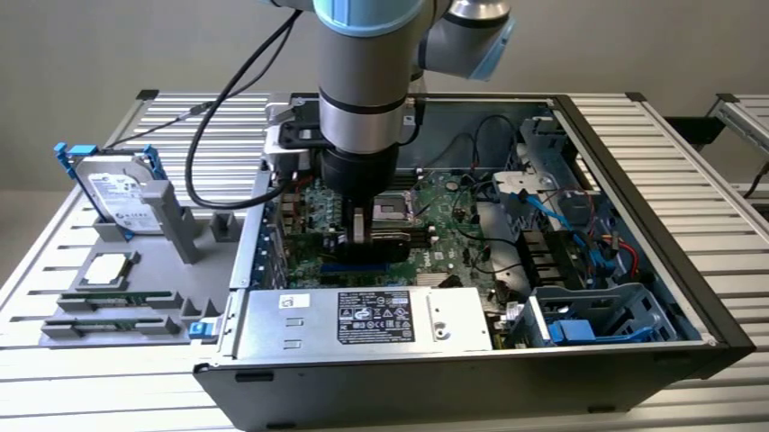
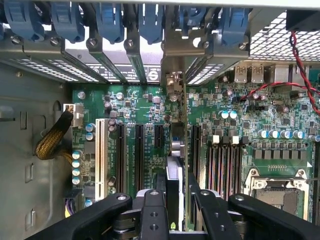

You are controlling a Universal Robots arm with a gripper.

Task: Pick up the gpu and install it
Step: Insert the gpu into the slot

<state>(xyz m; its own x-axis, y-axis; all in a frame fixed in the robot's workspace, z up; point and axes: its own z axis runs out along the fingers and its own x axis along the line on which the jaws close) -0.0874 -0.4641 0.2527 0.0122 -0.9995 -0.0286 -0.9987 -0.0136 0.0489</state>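
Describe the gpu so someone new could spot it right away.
Look inside the open computer case, above the green motherboard. The gpu is the thin black-faced card standing on edge in the end effector, by the expansion slots; nothing else there is gripped.

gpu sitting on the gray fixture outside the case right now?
No, the gripper holds the gpu edge-on over the motherboard inside the case.

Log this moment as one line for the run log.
gripper: shut on gpu | gpu: held edge-on at motherboard expansion slots | place: inside computer case | seated: cannot tell
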